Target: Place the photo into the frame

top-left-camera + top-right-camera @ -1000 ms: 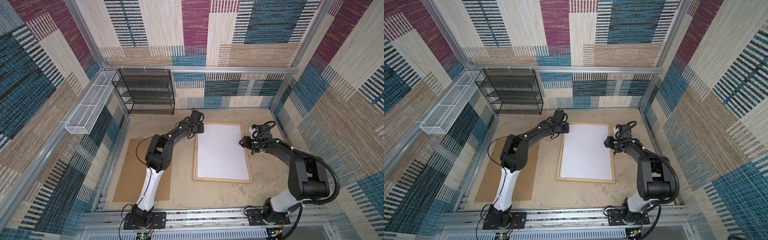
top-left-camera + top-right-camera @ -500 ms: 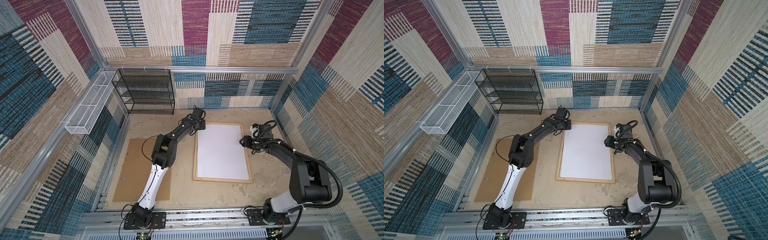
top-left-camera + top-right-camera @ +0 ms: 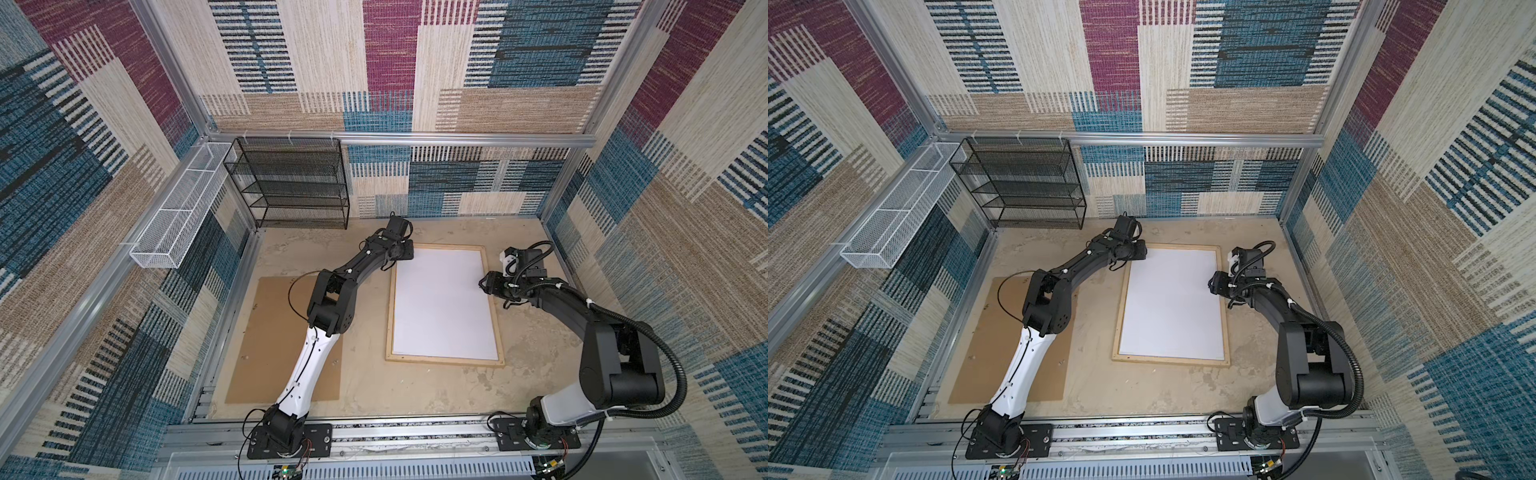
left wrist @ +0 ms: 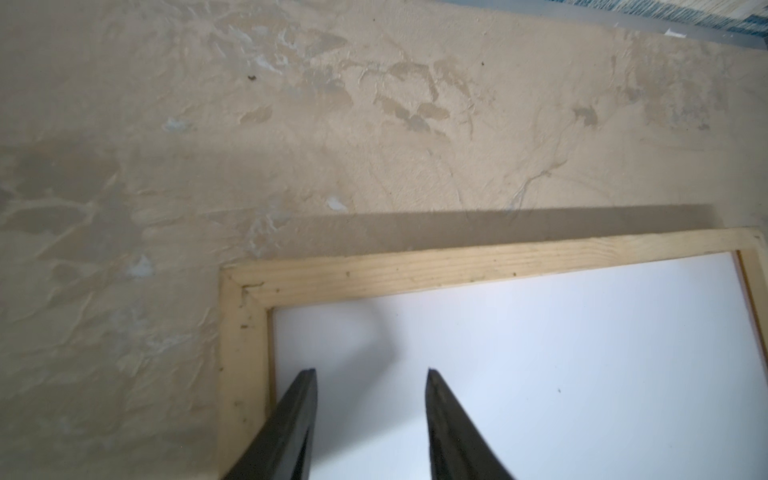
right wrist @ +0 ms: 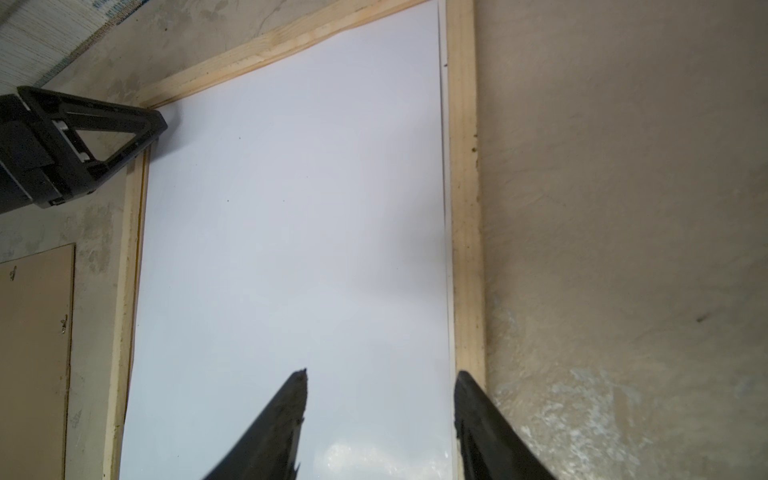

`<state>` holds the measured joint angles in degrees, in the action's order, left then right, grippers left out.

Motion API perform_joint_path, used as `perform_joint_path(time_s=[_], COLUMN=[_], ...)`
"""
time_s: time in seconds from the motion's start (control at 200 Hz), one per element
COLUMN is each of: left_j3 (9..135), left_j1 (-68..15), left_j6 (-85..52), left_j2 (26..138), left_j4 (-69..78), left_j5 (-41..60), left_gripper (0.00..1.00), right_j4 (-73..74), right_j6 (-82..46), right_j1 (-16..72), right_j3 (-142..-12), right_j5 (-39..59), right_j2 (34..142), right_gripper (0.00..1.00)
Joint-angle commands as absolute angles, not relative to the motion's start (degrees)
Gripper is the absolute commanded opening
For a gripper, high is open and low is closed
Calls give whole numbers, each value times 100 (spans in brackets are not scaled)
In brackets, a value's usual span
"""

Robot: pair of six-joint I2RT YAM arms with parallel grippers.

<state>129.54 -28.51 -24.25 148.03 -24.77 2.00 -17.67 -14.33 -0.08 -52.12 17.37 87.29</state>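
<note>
The frame (image 3: 444,360) of pale wood lies flat on the sandy table, right of centre in both top views. Inside it lies the photo (image 3: 444,303), plain white back up, filling the opening; its picture side is hidden. My left gripper (image 3: 405,254) is at the frame's far left corner, open, its tips just over the photo (image 4: 540,353) beside the wooden strip (image 4: 415,270). My right gripper (image 3: 485,284) is at the frame's right edge, open. One fingertip is over the photo (image 5: 291,208), the other over the strip (image 5: 465,208). Neither gripper holds anything.
A brown backing board (image 3: 286,340) lies flat on the table's left side, partly under the left arm. A black wire shelf (image 3: 291,183) stands at the back left. A white wire basket (image 3: 178,208) hangs on the left wall. Patterned walls enclose the table.
The left arm's elbow has shifted right and its gripper has edged a little along the frame's far left corner. The right arm has hardly moved.
</note>
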Motion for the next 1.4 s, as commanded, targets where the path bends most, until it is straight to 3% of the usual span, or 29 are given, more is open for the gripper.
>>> perform_joint_path(time_s=[0.0,0.411,0.591,0.736,1.012,1.397], left_j3=[13000,11731,10123,9181,8127,8043], left_j1=[-2848,-2848,-2848,-2856,-2960,-3200], left_j6=[-2375,-2534,-2648,-2641,-2838,-2996], left_j2=[14856,13486,12418,11861,11480,11623], left_j4=[-2758,-2531,-2230,-2368,-2126,-2109], left_j5=[311,115,-85,-473,-171,77], left_gripper=[46,45,43,41,35,31], right_j4=[-1725,-1604,-1512,-1608,-1600,-1532], right_j6=[-1431,-1444,-1469,-1350,-1310,-1272], right_j1=[0,-9,-11,-18,-18,-9], right_j3=[-5195,-5334,-5750,-5923,-5989,-5937], right_j5=[1653,1377,1226,895,806,1139], right_j2=[8684,8967,9558,9808,10014,10115], right_gripper=[58,58,57,54,43,29])
